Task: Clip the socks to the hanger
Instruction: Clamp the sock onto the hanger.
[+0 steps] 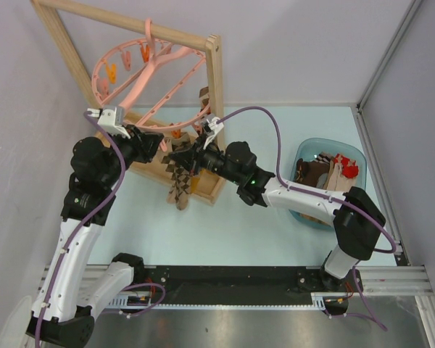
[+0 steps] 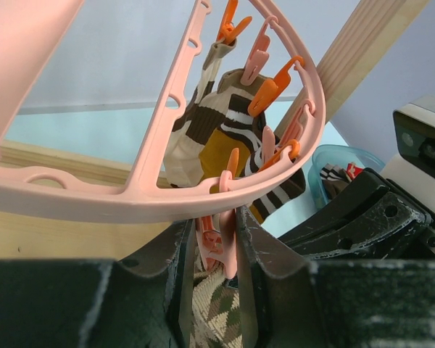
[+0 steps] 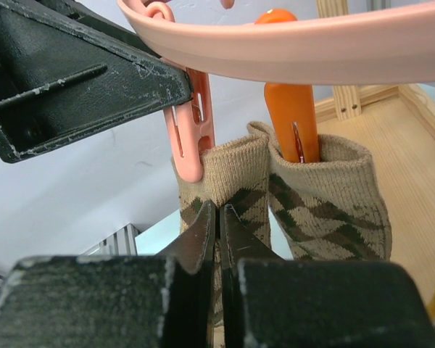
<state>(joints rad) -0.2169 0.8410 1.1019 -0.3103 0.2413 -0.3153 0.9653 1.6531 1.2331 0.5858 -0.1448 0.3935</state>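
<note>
The pink round hanger [image 1: 141,72] hangs from the wooden frame [image 1: 214,109]. In the left wrist view my left gripper [image 2: 216,233] is shut on a pink clip [image 2: 225,243] under the hanger ring [image 2: 130,196], with a brown-cream argyle sock [image 2: 221,312] just below. My right gripper [image 3: 218,210] is shut on that argyle sock's cuff [image 3: 235,170], whose top edge sits at the pink clip's [image 3: 192,138] mouth. A second argyle sock [image 3: 333,203] hangs from an orange clip [image 3: 293,123]. Striped and mustard socks [image 2: 225,138] hang on far clips. In the top view both grippers [image 1: 159,145] [image 1: 183,154] meet under the hanger.
A blue basket [image 1: 304,148] at the right holds several more socks [image 1: 326,172]. The wooden frame's base [image 1: 203,190] lies under the hanging argyle socks [image 1: 180,185]. Walls close in at the left and the back.
</note>
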